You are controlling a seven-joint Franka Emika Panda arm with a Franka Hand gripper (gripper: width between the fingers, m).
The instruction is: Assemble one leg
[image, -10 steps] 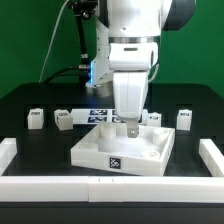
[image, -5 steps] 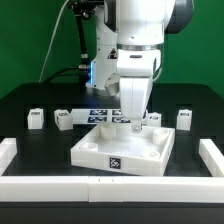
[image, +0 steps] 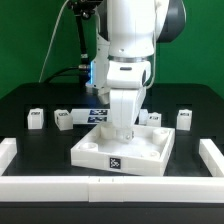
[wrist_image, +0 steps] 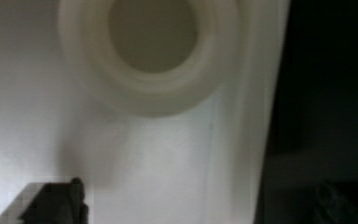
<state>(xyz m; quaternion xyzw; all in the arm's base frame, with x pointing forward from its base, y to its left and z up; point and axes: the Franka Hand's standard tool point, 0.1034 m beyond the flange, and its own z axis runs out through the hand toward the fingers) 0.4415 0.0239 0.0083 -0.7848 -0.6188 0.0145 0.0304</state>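
Note:
The large flat white square piece (image: 120, 150) with a raised rim lies in the middle of the table. My gripper (image: 121, 133) is low over its far side, pointing down. Four small white legs stand on the table behind it: two at the exterior view's left (image: 36, 118) (image: 63, 119) and two at the right (image: 153, 118) (image: 184, 119). In the wrist view my gripper (wrist_image: 194, 212) is open and empty. Its dark fingertips (wrist_image: 51, 204) stand wide apart astride the square piece's rim, close to a round corner socket (wrist_image: 149, 45).
The marker board (image: 97, 113) lies behind the square piece, partly hidden by the arm. White rails border the table at the front (image: 100, 186), the exterior view's left (image: 8, 150) and its right (image: 212, 152). A green backdrop stands behind.
The arm has swung toward the exterior view's left and come down closer to the square piece. The legs and the square piece have not moved.

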